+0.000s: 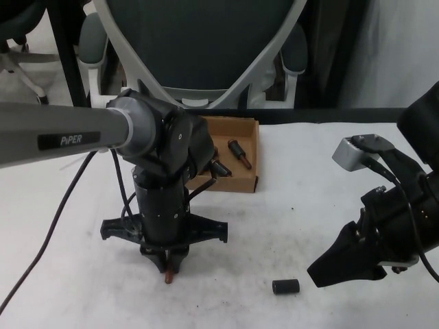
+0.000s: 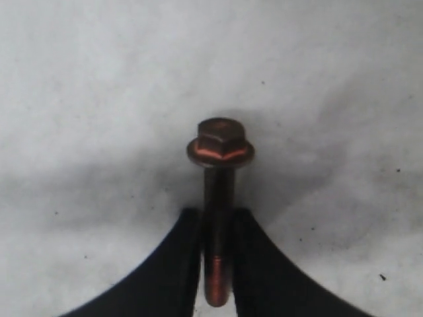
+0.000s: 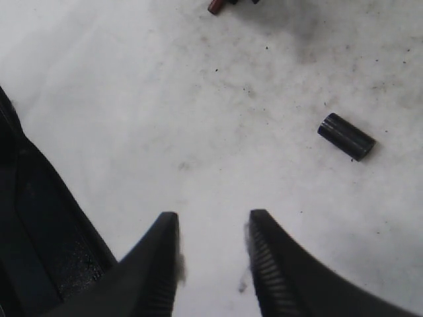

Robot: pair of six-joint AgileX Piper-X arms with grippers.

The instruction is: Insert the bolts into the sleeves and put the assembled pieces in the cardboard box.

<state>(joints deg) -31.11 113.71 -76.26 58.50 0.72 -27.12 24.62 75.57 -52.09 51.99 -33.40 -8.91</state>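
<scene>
Bench (image 1: pixel 295 205): bolt (image 2: pixel 219 150) in L gripper (image 2: pixel 217 218)

Premises present as a robotics lab or test room: a white-covered counter (image 1: pixel 302 199) carries a jointed robot arm (image 1: pixel 68 133) with trailing cable (image 1: pixel 55 219) and a cardboard box (image 1: pixel 236 184), with an office chair (image 1: pixel 199 41) behind.

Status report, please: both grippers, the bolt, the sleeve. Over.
Left gripper slightly open around bolt. Right gripper open, empty, over bench. Sleeve lying loose on bench, nothing blocking it.
</scene>
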